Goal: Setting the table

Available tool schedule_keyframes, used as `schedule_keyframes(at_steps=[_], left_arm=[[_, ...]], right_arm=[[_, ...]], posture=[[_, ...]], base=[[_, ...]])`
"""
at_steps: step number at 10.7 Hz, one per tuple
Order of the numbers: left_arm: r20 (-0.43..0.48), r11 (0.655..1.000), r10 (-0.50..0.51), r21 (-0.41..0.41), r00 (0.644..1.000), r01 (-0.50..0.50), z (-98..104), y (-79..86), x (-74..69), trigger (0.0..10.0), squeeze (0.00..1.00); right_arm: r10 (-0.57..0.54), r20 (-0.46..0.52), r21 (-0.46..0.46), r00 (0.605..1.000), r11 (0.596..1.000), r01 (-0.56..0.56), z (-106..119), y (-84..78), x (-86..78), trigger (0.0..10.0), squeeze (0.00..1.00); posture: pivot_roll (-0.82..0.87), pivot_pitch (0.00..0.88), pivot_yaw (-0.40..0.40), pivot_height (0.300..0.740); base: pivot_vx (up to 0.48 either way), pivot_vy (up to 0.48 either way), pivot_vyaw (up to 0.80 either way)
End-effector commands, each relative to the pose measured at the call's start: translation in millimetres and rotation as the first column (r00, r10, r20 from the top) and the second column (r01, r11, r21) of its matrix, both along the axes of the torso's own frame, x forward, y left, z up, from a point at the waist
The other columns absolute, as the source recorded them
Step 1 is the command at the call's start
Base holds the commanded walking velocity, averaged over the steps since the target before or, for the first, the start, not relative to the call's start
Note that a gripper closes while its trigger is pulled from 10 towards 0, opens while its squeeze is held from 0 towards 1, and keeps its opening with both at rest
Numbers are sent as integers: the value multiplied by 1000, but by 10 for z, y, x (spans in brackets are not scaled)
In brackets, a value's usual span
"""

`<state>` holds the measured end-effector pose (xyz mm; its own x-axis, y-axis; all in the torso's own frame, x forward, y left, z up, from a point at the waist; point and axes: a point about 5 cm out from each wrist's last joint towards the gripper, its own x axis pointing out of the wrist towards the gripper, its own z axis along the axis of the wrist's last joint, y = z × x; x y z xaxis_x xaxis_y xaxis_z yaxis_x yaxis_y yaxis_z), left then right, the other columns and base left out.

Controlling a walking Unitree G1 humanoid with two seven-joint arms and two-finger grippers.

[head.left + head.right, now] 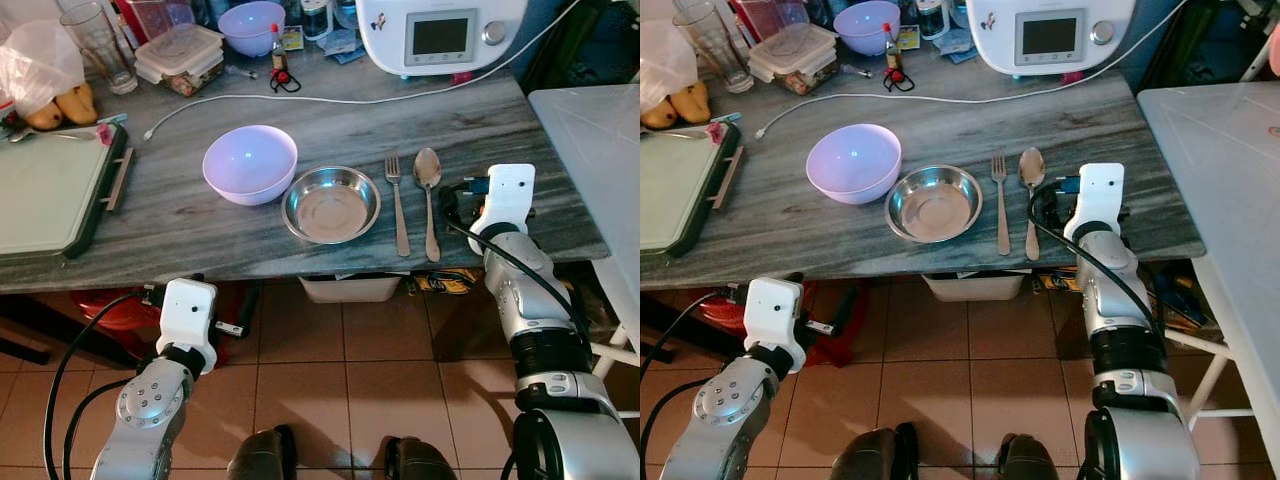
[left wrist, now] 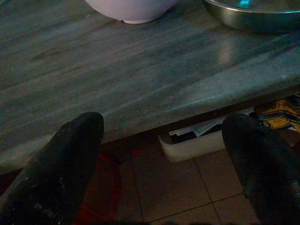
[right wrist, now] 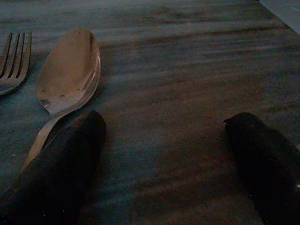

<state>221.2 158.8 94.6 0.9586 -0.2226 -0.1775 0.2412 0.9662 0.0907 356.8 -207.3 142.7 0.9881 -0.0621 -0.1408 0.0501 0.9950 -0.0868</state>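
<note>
We see the right gripper (image 3: 164, 154) open and empty just beside the spoon (image 1: 428, 172), so we judge a careless move could knock it into the fork (image 1: 396, 200).

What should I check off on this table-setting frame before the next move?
1. Right hand open and holding nothing: ok.
2. Spoon lying flat on the table, beside the fork, apart from it: ok.
3. Steel bowl upright, left of the fork: ok.
4. Lilac bowl upright, close beside the steel bowl; whether they touch: cannot tell.
5. Left hand open, below the table edge, holding nothing: ok.
6. White cable lies behind the setting, off the dishes: ok.
</note>
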Motion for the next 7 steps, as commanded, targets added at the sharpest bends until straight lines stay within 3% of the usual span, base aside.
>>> schedule_keyframes(at_steps=[1,7], left_arm=[[-2,1000,-6,6,1000,6,14,13,-7,10000,0],[0,1000,-4,8,1000,4,12,2,12,10000,0]], right_arm=[[43,-48,12,998,999,-43,-93,100,-12,10000,263],[105,-25,-15,994,994,-106,-47,182,30,10000,263]], posture=[[90,189,120,740],[94,182,117,740]], base=[[0,0,0],[0,0,0]])
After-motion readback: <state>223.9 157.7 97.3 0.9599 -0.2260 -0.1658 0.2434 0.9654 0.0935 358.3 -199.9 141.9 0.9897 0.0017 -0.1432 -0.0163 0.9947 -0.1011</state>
